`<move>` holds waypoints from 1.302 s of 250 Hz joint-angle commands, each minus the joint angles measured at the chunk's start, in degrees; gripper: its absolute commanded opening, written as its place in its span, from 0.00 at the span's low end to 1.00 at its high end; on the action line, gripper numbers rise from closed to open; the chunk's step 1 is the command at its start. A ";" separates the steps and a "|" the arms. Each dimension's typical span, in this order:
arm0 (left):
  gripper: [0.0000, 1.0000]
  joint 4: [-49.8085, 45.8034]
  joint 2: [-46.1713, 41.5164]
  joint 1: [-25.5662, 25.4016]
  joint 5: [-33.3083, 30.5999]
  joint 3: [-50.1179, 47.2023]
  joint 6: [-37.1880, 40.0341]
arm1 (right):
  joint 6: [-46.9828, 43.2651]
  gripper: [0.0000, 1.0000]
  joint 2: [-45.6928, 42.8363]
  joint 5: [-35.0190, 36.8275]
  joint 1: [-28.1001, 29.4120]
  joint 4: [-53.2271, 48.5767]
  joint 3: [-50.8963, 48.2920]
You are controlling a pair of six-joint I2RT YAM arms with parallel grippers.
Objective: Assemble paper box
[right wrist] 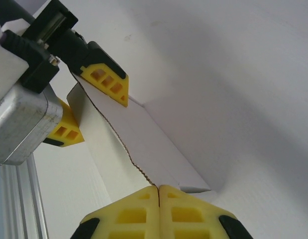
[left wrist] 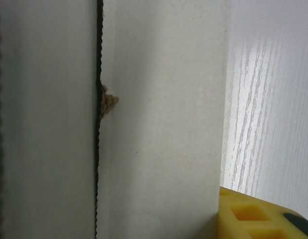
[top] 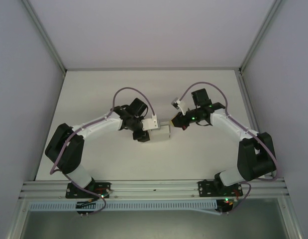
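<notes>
**STOCK CHECK: 2 claws, 1 box, mid-frame**

1. My left gripper (top: 143, 133), left of centre in top view. Jaws partway apart, with yellow fingers (right wrist: 108, 81) on either side of a box wall, clamping it.
2. The paper box (top: 161, 132), centre of frame, held above the table (top: 144, 89) btwn both my claws. Off-white, low, w/ a serrated edge.
3. My right gripper (top: 174, 121), just right of the box. Pads pressed tight together, tips at the serrated edge. Can't tell if any paper is nipped.
</notes>
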 commanded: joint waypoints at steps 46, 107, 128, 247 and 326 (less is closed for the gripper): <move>0.47 -1.39 2.44 0.36 -1.58 1.21 -1.77 | 32.64 0.00 -2.30 -1.82 1.84 15.15 -3.13; 0.47 -0.17 2.60 0.31 -2.11 1.82 -2.88 | 49.83 0.00 -4.84 0.08 2.12 22.41 -7.39; 0.47 0.34 2.32 0.32 -1.95 1.73 -3.05 | 52.17 0.00 -5.39 0.83 2.21 23.32 -8.40; 0.47 0.62 3.10 0.27 -3.64 2.59 -3.77 | 68.18 0.00 -2.88 1.86 3.71 20.06 -5.44; 0.47 0.71 3.99 0.42 -3.95 2.48 -3.45 | 70.69 0.00 -1.09 -3.39 3.71 13.62 -0.79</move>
